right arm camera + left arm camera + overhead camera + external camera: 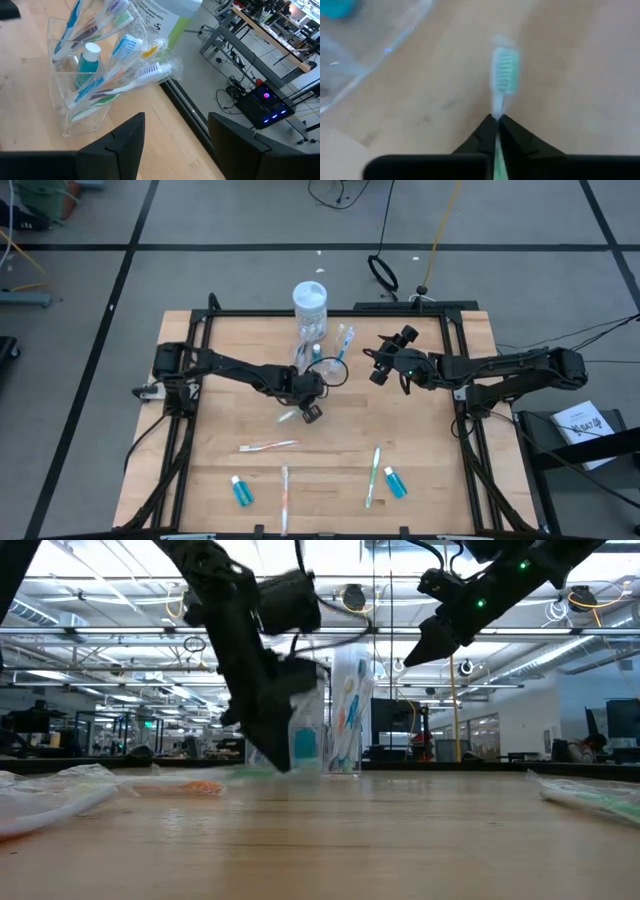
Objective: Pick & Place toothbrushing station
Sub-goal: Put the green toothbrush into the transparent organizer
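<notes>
The toothbrushing station [316,348], a clear plastic holder with several toothbrushes and a teal bottle [90,57] in it, stands on the table's far middle, just in front of the white jar [310,298]. It also shows in the right wrist view [82,90]. My left gripper [309,413] is low over the table, near of the station, and is shut on a green-and-white toothbrush [505,70]. My right gripper [385,362] is open and empty, raised to the right of the station. My left gripper pinches the toothbrush between its two fingertips at the thin neck [496,113] just behind the bristle head. The brush runs along the fingers, and its head [505,70] sticks out past their tips. Whether the head rests on the table, I cannot tell.
Loose toothbrushes lie on the near half of the table [268,446], [285,500], [373,475], with two teal bottles [241,491], [394,482]. Bare wood lies between the two arms at the table's middle [400,430].
</notes>
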